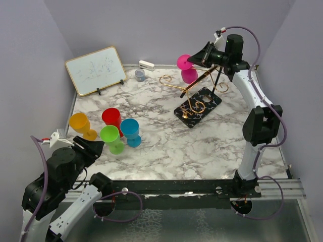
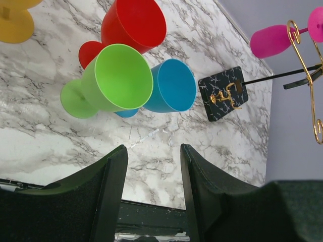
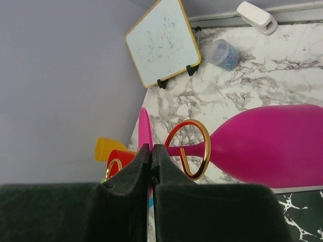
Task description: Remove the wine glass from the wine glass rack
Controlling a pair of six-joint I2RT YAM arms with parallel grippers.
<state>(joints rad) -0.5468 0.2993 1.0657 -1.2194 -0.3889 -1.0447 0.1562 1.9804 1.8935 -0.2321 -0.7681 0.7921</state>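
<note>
Where the wine glass [image 1: 187,69] is: at the far right of the table [image 1: 166,146], upside down up among the gold arms of the wine glass rack [image 1: 202,103], foot upwards.
Right gripper [image 1: 192,59]: I have it at the glass's foot; on my wrist feed the jaws [image 3: 152,154] are pressed together on the thin edge of the pink foot disc.
Stem: on the right wrist feed it runs through a gold scroll loop [image 3: 207,148] of the rack, with the pink bowl [image 3: 272,146] on the far side of the loop.
Rack base: black, patterned, below the glass; I cannot tell whether it sits flat.
Left gripper [image 1: 96,147]: at the near left, jaws [image 2: 151,181] partly open with nothing between them, only marble table under them.
Green glass [image 1: 112,138]: just ahead of my left gripper, upright.
Red glass [image 1: 112,118] and blue glass [image 1: 131,131]: crowded close against the green one.
Yellow glass [image 1: 81,125]: just left of that cluster.
Whiteboard [image 1: 96,69]: propped at the far left corner.
</note>
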